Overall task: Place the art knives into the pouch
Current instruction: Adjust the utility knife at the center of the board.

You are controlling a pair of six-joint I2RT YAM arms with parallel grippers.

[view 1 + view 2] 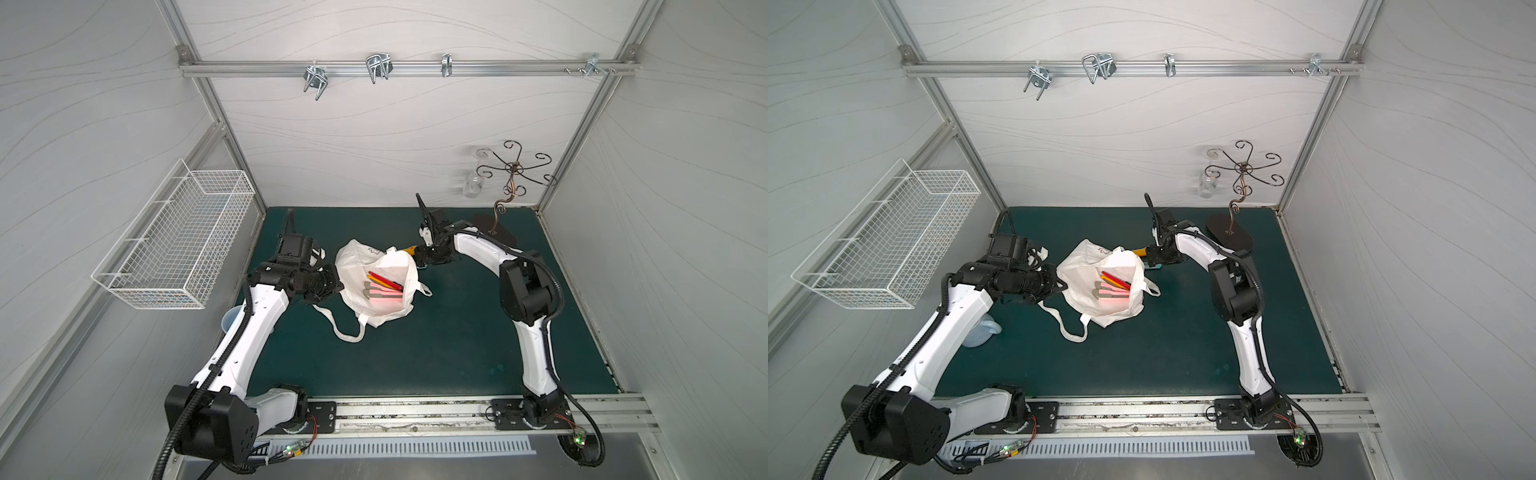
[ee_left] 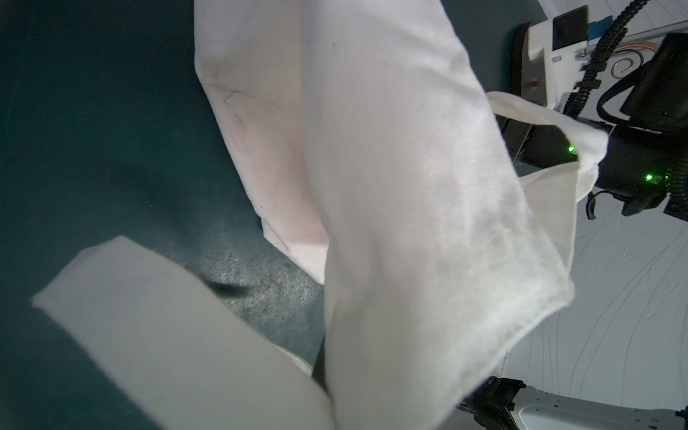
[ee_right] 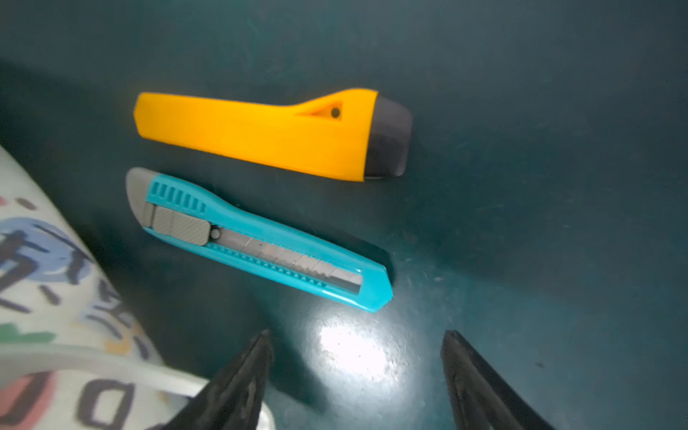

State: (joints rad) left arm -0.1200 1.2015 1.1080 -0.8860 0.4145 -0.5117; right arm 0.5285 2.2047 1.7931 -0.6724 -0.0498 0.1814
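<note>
The pouch (image 1: 353, 266) (image 1: 1077, 276) lies mid-mat with its mouth held open; red and pink cutters (image 1: 384, 291) lie inside. My left gripper (image 1: 336, 286) is shut on the pouch's rim; in the left wrist view white cloth (image 2: 409, 204) covers the fingers. The teal art knife (image 3: 260, 242) lies flat on the green mat beside an orange cutter (image 3: 260, 130) (image 1: 409, 250), just right of the pouch. My right gripper (image 3: 356, 335) hangs open over the mat, a little short of the art knife's tip, with nothing between its fingers. The pouch's printed face (image 3: 56, 298) is close beside one finger.
A white wire basket (image 1: 174, 245) hangs on the left wall. A curly metal stand (image 1: 505, 224) is at the back right, behind the right arm. A pale blue cup (image 1: 980, 332) sits under the left arm. The pouch's loose strap (image 1: 345, 328) trails toward the front.
</note>
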